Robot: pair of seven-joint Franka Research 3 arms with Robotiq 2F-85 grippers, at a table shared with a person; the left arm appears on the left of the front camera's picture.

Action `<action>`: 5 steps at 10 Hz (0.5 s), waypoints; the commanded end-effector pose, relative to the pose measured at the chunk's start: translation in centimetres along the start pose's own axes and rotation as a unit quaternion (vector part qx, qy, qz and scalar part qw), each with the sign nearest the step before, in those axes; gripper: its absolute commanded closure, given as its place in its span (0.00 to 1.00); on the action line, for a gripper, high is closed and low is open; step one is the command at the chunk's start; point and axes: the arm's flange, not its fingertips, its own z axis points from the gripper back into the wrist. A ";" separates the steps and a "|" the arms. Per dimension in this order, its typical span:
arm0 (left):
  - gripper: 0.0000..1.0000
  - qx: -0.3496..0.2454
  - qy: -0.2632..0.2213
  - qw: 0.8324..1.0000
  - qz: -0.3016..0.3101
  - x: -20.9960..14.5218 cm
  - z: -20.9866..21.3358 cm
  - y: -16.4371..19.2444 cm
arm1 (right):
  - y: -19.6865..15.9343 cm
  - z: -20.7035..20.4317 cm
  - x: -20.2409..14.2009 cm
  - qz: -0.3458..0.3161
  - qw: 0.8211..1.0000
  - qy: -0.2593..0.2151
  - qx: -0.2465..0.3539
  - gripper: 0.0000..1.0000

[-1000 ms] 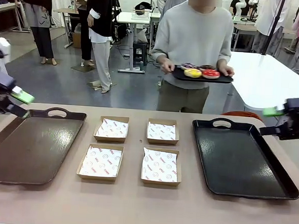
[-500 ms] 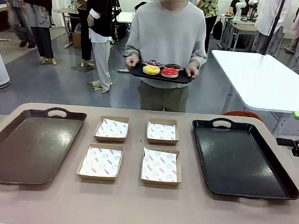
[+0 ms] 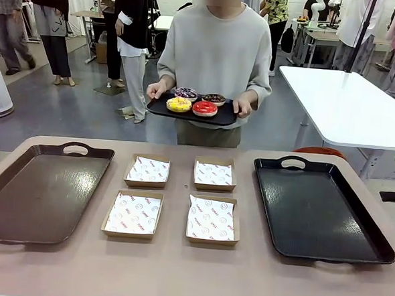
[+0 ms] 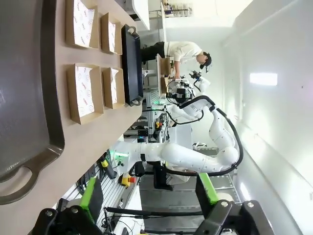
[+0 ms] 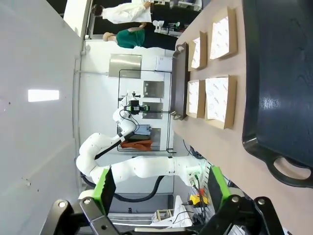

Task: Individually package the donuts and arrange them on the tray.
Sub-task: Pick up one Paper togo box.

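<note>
Yellow glaze marks the front-left piece of four. The yellow-glazed ring donut [image 3: 179, 104] and the glossy red ring donut [image 3: 204, 108] are set in front. The dark purple sprinkled donut [image 3: 186, 93] and the chocolate-brown sprinkled donut [image 3: 214, 99] are set behind them. All four are laid flat with their holes upward, so no long axis is offered.

The two-by-two cluster is carried on a small black tray [image 3: 161, 109], whose length runs across the picture. It is held at both ends by a person's hands [image 3: 155, 90] in the upper middle of the front view, beyond the beige table [image 3: 176, 274].

Against the earlier frames, the person and the donuts are found further left and lower in the picture, and the arms have been drawn back to the frame's edges.

The left gripper [image 4: 146, 196] and the right gripper [image 5: 161, 191] are each seen at the bottom of their own wrist view. Their green pads are set well apart, with nothing between them.

At the front view's right edge, a black part and a green sliver are cut off and belong to the right gripper. The sprinkles are too small to be told apart.
</note>
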 end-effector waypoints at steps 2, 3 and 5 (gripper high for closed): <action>0.00 0.022 0.007 0.999 -0.029 0.0 0.5 -1.1 | 0.1 0.0 0.2 -0.001 1.000 0.001 -0.014 0.00; 0.00 0.003 -0.004 1.000 0.000 -0.1 0.4 -0.1 | -0.1 0.2 0.0 -0.002 1.000 -0.003 0.000 0.00; 0.00 0.003 -0.004 1.000 0.000 -0.1 0.4 -0.1 | -0.1 0.2 0.0 -0.002 1.000 -0.003 0.000 0.00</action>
